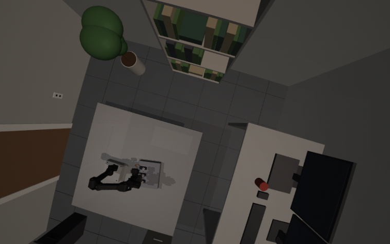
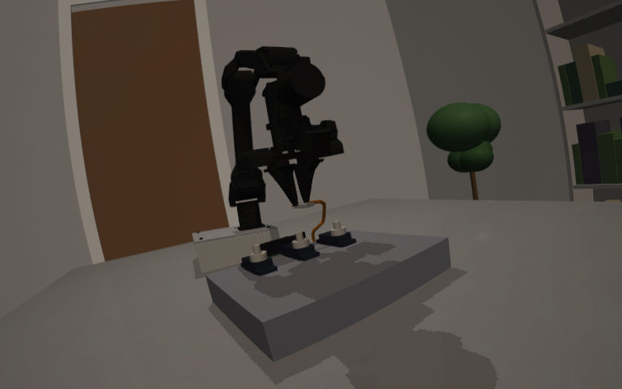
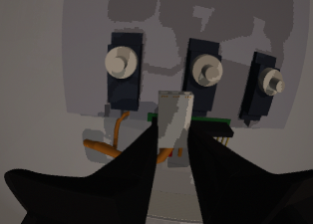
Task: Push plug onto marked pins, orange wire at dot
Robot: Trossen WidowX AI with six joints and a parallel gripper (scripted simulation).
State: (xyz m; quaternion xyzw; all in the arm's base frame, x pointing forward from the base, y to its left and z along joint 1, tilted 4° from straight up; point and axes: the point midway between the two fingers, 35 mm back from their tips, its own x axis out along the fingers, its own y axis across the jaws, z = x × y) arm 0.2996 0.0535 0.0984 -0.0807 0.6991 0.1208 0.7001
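My gripper is shut on the small pale plug. It holds the plug raised above the near edge of the grey holder. In the wrist view the plug's far end shows small marks and points toward the servos; the wires leave its near end. The orange lead loops down to the servo at the left of the wrist view. A few pins show beside the right finger. The plug and fingers hide others; the band and dot cannot be made out.
Two more servos with pale raised shafts stand on the holder. A dark header bar with a green strip runs along its near edge. The arm's pale base stands behind that edge on the table.
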